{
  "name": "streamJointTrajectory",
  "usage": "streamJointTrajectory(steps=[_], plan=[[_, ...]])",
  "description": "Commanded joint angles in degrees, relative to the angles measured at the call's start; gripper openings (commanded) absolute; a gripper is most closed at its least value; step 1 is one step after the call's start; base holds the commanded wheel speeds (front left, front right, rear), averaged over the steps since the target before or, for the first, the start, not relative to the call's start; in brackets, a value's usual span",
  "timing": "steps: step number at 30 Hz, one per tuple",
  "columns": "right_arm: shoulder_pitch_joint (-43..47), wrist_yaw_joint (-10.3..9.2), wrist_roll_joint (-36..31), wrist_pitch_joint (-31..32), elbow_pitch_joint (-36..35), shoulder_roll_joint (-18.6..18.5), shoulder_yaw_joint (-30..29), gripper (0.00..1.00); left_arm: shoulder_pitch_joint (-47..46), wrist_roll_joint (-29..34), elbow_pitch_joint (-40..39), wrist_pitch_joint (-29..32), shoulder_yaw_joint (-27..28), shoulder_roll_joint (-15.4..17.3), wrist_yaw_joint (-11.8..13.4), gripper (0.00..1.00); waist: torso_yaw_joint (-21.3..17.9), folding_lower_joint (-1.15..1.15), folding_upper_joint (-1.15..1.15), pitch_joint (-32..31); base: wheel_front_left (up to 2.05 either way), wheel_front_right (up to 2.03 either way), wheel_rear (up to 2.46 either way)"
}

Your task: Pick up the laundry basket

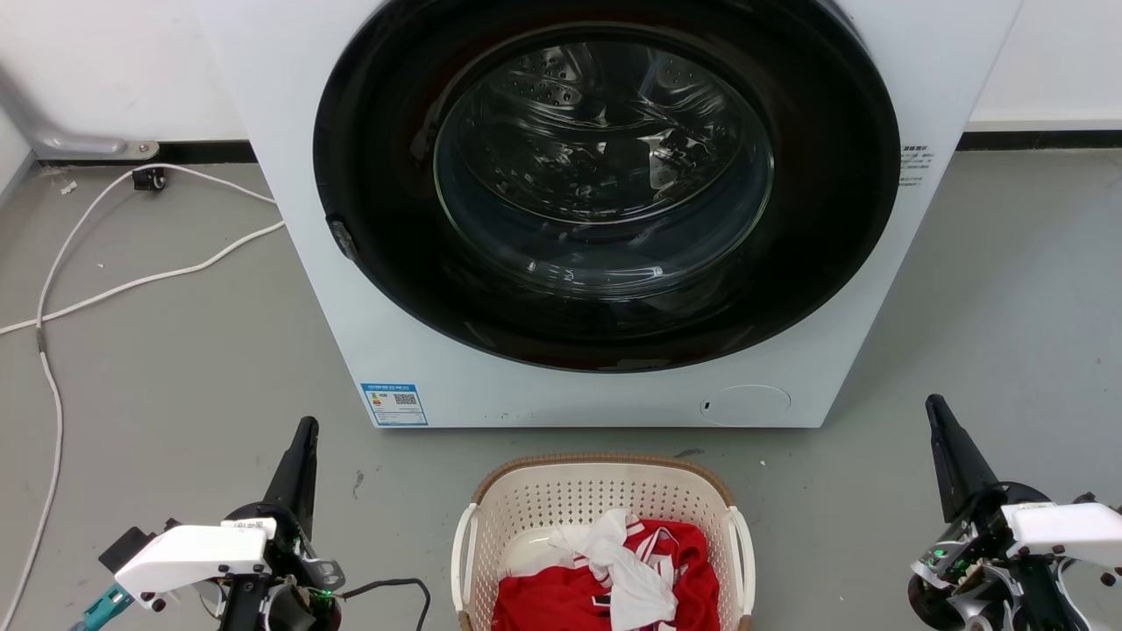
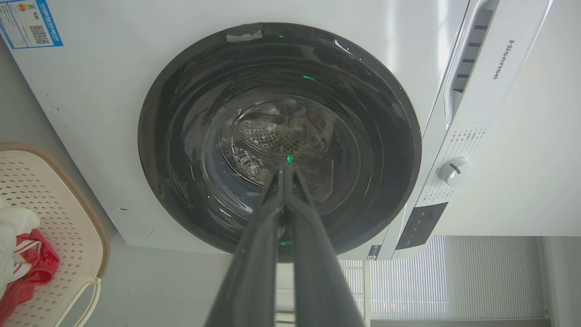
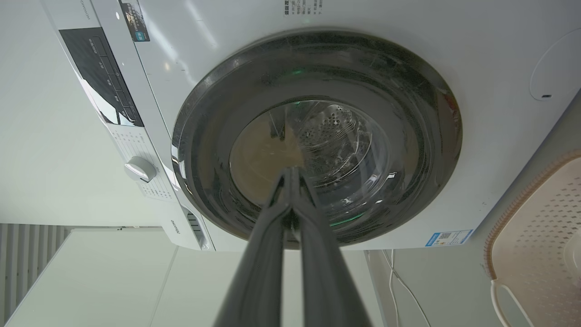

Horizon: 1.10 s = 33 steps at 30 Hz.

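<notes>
Far left: one white cable [image 1: 131, 282], looping over the grey floor [image 1: 175, 377]. Lower left: the left hand [image 1: 306, 425], its two dark fingers pressed together, gripping nothing. Bottom centre: one laundry basket [image 1: 605, 458], standing on the floor just before the one white washer [image 1: 289, 175], well apart from both hands. Holds one red garment [image 1: 561, 605] and one white cloth [image 1: 635, 583]. Upper centre: one round dark door [image 1: 605, 184]. Lower right: the right hand [image 1: 934, 403], fingers likewise pressed together. Behind, a pale wall [image 1: 105, 61].
</notes>
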Motion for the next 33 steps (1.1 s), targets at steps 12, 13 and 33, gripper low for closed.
streamJointTrajectory(steps=[12, 13, 33], plan=[[2.31, -0.01, -0.64, -1.05, 1.21, 0.28, 0.57, 1.00, 2.13, 0.49, 1.58, -1.13, -0.57, -0.29, 0.07, 1.00, 0.00, 0.00, 0.00, 0.03, 0.00, 0.00, 0.00], [2.43, -0.01, -0.83, -1.35, 0.98, 0.28, 0.64, 1.00, 2.20, 0.66, 1.39, -1.43, -0.65, -0.29, 0.07, 1.00, 0.00, 0.00, 0.00, 0.04, 0.00, 0.00, 0.00], [3.21, 0.00, -13.13, -6.61, -2.81, 0.24, -0.68, 1.00, 3.28, 9.10, -1.48, -6.66, 2.25, -0.21, 0.02, 1.00, 0.15, 0.00, 0.00, 0.34, 0.00, 0.00, 0.00]])
